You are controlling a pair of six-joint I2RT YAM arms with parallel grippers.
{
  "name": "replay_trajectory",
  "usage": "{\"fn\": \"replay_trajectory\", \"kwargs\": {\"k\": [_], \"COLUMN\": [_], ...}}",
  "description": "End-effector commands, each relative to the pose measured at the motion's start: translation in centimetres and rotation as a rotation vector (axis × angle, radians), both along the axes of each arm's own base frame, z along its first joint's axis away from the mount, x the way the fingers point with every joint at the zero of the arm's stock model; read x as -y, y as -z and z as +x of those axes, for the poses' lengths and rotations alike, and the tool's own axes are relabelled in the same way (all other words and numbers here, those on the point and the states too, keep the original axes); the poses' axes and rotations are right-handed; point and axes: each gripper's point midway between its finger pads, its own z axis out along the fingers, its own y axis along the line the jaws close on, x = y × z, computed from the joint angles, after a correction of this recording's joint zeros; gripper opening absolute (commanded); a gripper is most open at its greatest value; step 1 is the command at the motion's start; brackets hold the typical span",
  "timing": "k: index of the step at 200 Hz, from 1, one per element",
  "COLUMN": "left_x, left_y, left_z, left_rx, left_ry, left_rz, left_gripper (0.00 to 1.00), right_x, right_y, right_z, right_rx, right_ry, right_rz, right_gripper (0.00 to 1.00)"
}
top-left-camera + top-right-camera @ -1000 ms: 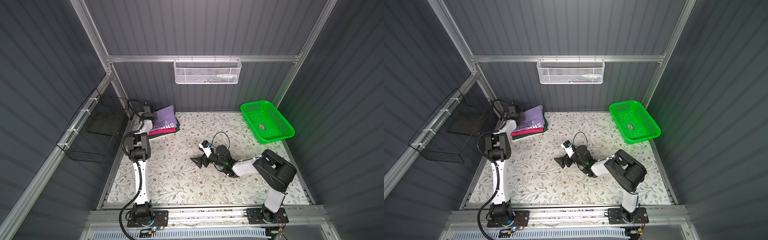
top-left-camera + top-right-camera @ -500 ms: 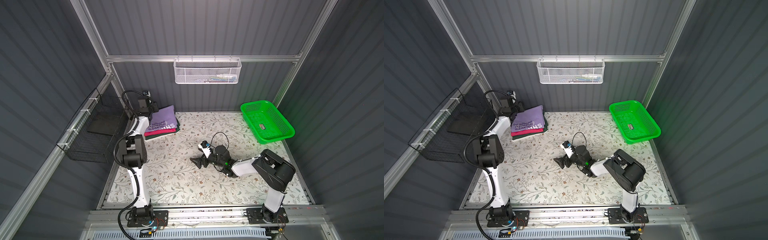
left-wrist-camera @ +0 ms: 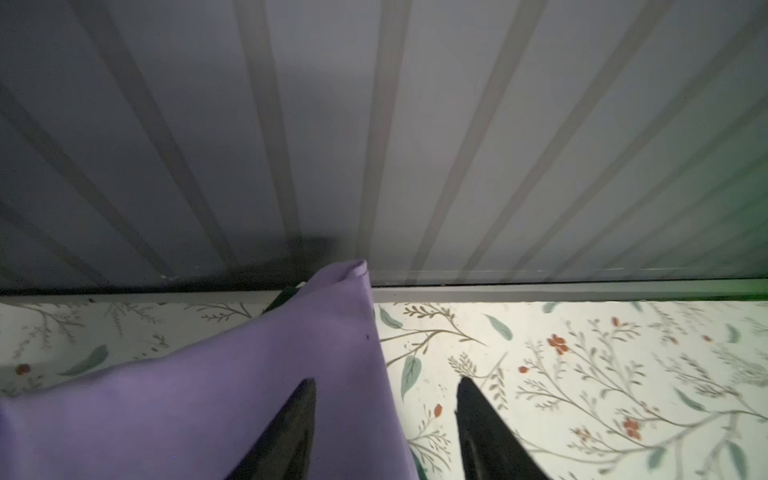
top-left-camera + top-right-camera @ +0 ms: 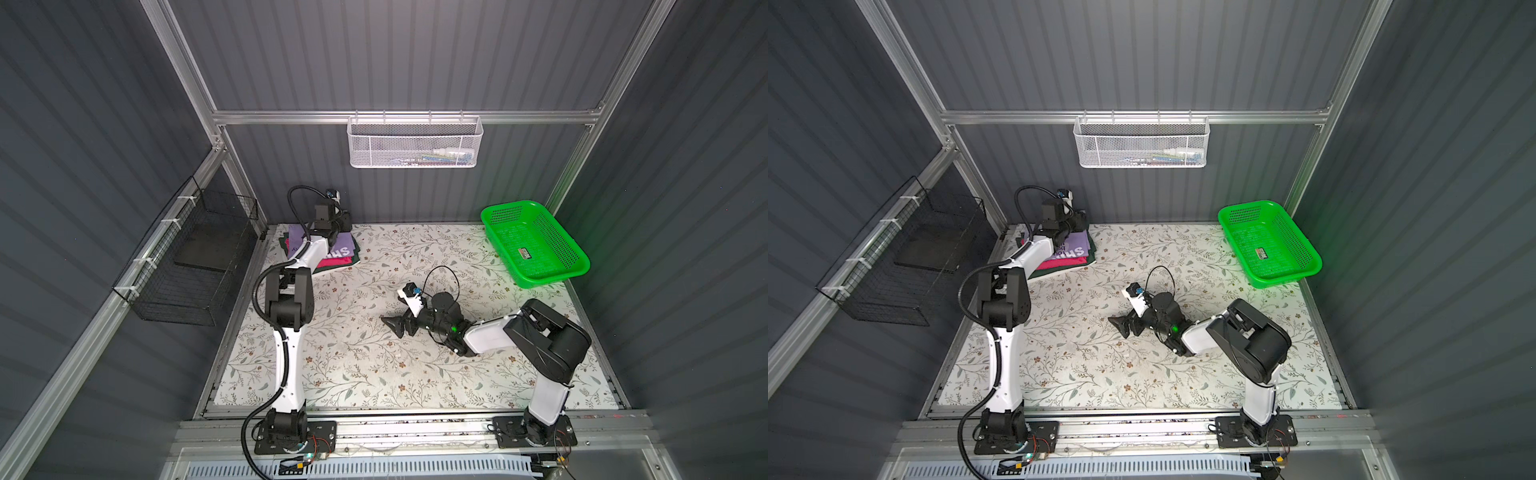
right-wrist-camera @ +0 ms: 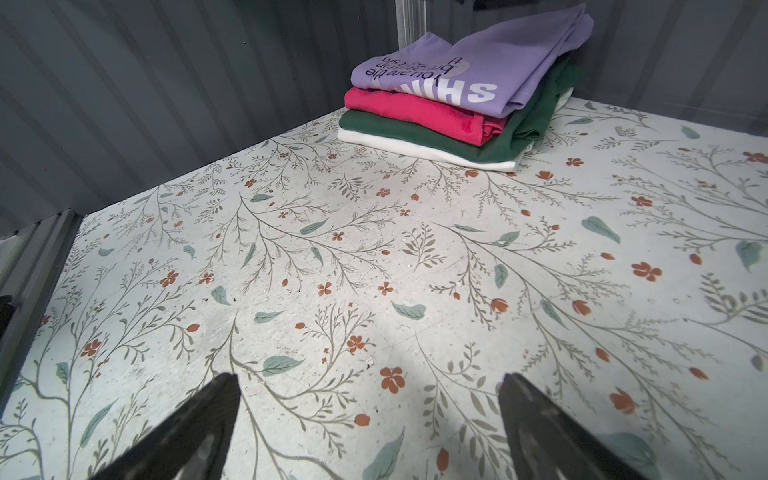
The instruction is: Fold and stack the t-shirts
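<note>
A: Where are the tees?
B: t-shirts are stacked in the far left corner of the table, close to the back wall. The lavender tee is on top with its lettering up, then the magenta tee, then the dark green tee, and a white cloth sits at the bottom. All are folded with edges roughly lined up

A: Left claw?
B: left claw is over the far edge of the lavender tee, jaws apart and pinching nothing. One finger is above the cloth, the other above bare table. A second ago it was narrower and lower, at the stack's left side. It has since widened, lifted and swung in over the stack

A: Meaning?
B: It reads as a let-go after setting or tidying the top tee. No loose tee shows in either top view, so the stack looks about done

A: Right claw?
B: right claw is wide and empty, low over the middle of the table and well apart from the stack, same as a second ago

A: What's left?
B: Probably just backing the left arm out without snagging that lavender corner
</note>
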Motion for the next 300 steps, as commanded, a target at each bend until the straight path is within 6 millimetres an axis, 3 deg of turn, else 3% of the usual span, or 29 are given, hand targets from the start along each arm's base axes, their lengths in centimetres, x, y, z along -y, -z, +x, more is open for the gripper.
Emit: {"fn": "replay_trajectory", "kwargs": {"k": [1,18,37,58,78,104,131,137,149,161,166,190,213,232,234,256,268,288,300], "left_x": [-3.2,-2.9,-1.1,0.9,1.5,-0.6,-3.7,-4.1,-4.4,-4.8,-5.1,-8.0,-11.7,-15.7,-16.1,-16.1,-15.3,-13.7,-12.9], "left_y": [2.9,4.6,3.9,0.4,-5.0,-9.9,-11.1,-9.3,-8.6,-6.6,-5.7,-1.4,1.0,2.5,2.8,4.8,4.8,5.1,4.7], "left_z": [0.9,1.2,1.0,0.2,-1.3,-4.5,-10.9,-12.9,-16.6,-20.4,-22.0,-29.1,-33.5,-36.2,-36.5,-35.7,-33.6,-30.8,-29.1], "left_rx": [-0.058,-0.069,-0.028,0.068,0.172,0.197,0.148,0.107,0.076,0.003,-0.034,-0.139,-0.122,-0.105,-0.107,-0.055,-0.019,0.017,0.046], "left_ry": [-0.131,-0.113,-0.013,0.104,0.153,0.045,-0.107,-0.124,-0.129,-0.136,-0.143,-0.251,-0.407,-0.645,-0.667,-0.667,-0.619,-0.526,-0.463], "left_rz": [0.089,0.102,0.057,-0.01,-0.033,-0.051,-0.153,-0.16,-0.179,-0.165,-0.149,-0.028,0.098,0.166,0.177,0.179,0.17,0.147,0.186], "left_gripper": [0.55,0.55,0.55,0.55,0.55,0.56,0.6,0.61,0.64,0.68,0.76,0.94,1.0,1.0,1.0,1.0,1.0,1.0,1.0], "right_x": [0.2,0.2,0.2,0.1,0.1,1.1,3.5,4.2,5.8,7.7,8.5,13.7,19.3,23.4,23.8,29.9,33.8,38.7,40.5], "right_y": [-0.2,-0.3,-0.4,-0.5,-0.7,-1.3,-2.4,-2.6,-3.3,-4.2,-4.6,-7.5,-9.6,-9.1,-9.7,-10.0,-10.0,-7.5,-5.4], "right_z": [0.3,0.3,0.2,0.2,0.1,0.4,1.6,1.9,2.4,2.7,2.7,2.7,2.9,2.9,2.7,0.1,-1.8,-4.0,-4.8], "right_rx": [0.035,0.038,0.038,0.034,0.038,0.068,0.06,0.059,0.065,0.079,0.083,0.124,0.173,0.134,0.145,0.15,0.184,0.164,0.129], "right_ry": [0.013,0.011,0.007,0.002,0.0,0.036,0.111,0.131,0.179,0.227,0.251,0.385,0.574,0.776,0.791,1.043,1.194,1.353,1.412], "right_rz": [-0.019,-0.021,-0.019,-0.013,-0.01,-0.009,0.047,0.06,0.096,0.142,0.163,0.291,0.307,0.142,0.137,-0.025,-0.061,-0.123,-0.116], "right_gripper": [0.99,0.99,0.99,0.99,0.99,0.99,0.99,0.99,0.99,0.99,0.99,0.99,0.99,0.99,0.99,0.99,0.99,0.99,0.99]}}
